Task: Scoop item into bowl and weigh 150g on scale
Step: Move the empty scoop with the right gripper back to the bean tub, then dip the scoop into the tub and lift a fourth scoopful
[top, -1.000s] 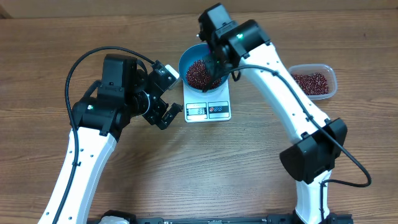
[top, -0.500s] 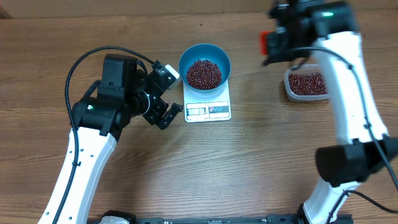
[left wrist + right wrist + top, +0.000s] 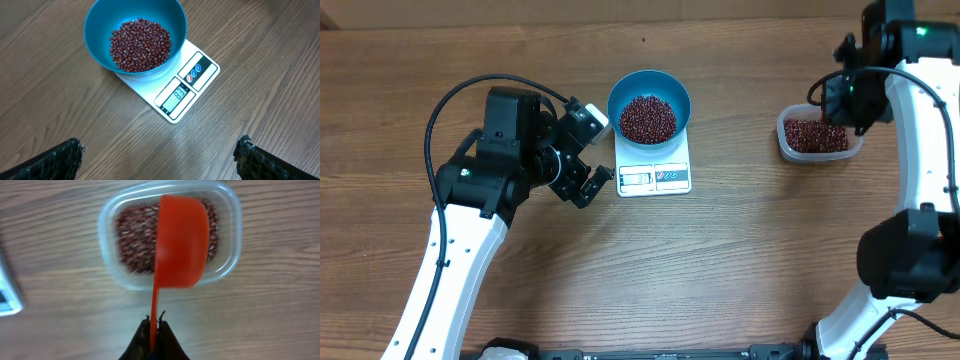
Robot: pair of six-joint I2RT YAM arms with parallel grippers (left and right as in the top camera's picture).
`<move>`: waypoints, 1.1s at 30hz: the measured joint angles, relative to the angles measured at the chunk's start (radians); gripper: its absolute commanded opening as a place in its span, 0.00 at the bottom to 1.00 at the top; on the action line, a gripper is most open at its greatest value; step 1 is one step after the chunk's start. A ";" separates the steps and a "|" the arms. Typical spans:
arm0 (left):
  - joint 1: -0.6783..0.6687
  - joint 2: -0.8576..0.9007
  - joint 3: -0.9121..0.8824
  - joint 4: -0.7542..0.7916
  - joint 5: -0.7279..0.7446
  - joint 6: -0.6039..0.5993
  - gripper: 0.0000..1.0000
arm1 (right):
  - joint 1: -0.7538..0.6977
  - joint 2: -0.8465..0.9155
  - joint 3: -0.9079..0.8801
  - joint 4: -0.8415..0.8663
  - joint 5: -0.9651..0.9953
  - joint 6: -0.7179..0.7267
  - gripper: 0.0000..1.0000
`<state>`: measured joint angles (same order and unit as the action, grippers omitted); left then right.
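Observation:
The blue bowl (image 3: 649,90) stands on the white scale (image 3: 655,178) and holds a heap of dark red beans (image 3: 648,118). The left wrist view shows the bowl (image 3: 100,30), its beans (image 3: 140,44) and the lit scale display (image 3: 181,93). My left gripper (image 3: 594,150) hangs open just left of the scale, with nothing between its fingers (image 3: 159,150). My right gripper (image 3: 155,322) is shut on the thin handle of an orange-red scoop (image 3: 182,240). The scoop's cup hovers over the clear tub (image 3: 107,225) of beans (image 3: 132,240) and hides part of them.
The clear plastic tub (image 3: 785,143) sits at the right of the table, under my right gripper (image 3: 838,100). A black cable loops over the left arm (image 3: 480,180). Bare wooden tabletop (image 3: 720,270) lies in front of the scale.
The right arm has swung with the scoop from above the blue bowl rightward to above the clear tub. The left arm has not moved.

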<state>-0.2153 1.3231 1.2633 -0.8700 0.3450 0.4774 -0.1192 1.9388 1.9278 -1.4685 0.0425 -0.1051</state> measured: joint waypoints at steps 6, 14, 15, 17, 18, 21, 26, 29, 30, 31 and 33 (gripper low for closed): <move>0.000 0.000 0.000 0.000 0.000 0.000 1.00 | -0.024 0.000 -0.150 0.116 0.041 -0.004 0.04; 0.000 0.000 0.000 0.000 0.000 0.000 1.00 | -0.025 0.000 -0.279 0.279 0.081 -0.042 0.04; 0.000 0.000 0.000 0.000 0.000 0.000 1.00 | -0.025 0.000 -0.297 0.302 0.096 -0.050 0.04; 0.000 0.000 0.000 0.000 0.000 0.000 1.00 | -0.025 0.000 -0.312 0.327 0.108 -0.057 0.04; 0.000 0.000 0.000 0.001 0.000 0.000 0.99 | -0.025 0.000 -0.318 0.337 0.114 -0.064 0.04; 0.000 0.000 0.000 0.000 0.000 0.000 1.00 | -0.025 0.000 -0.340 0.358 0.118 -0.072 0.04; 0.000 0.000 0.000 0.000 0.000 0.000 1.00 | -0.025 0.000 -0.361 0.356 0.074 -0.080 0.04; 0.000 0.000 0.000 0.001 0.000 0.000 1.00 | -0.025 0.000 -0.361 0.340 0.011 -0.089 0.04; 0.000 0.000 0.000 0.000 0.000 0.000 1.00 | -0.025 0.000 -0.361 0.331 -0.013 -0.097 0.04; 0.000 0.000 0.000 0.001 0.000 0.000 1.00 | -0.025 0.000 -0.361 0.323 -0.037 -0.104 0.04; 0.000 0.000 0.000 0.001 0.000 0.000 1.00 | -0.025 0.000 -0.362 0.311 -0.074 -0.111 0.04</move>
<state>-0.2153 1.3231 1.2633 -0.8692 0.3450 0.4770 -0.1444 1.9388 1.5654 -1.1580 -0.0319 -0.2165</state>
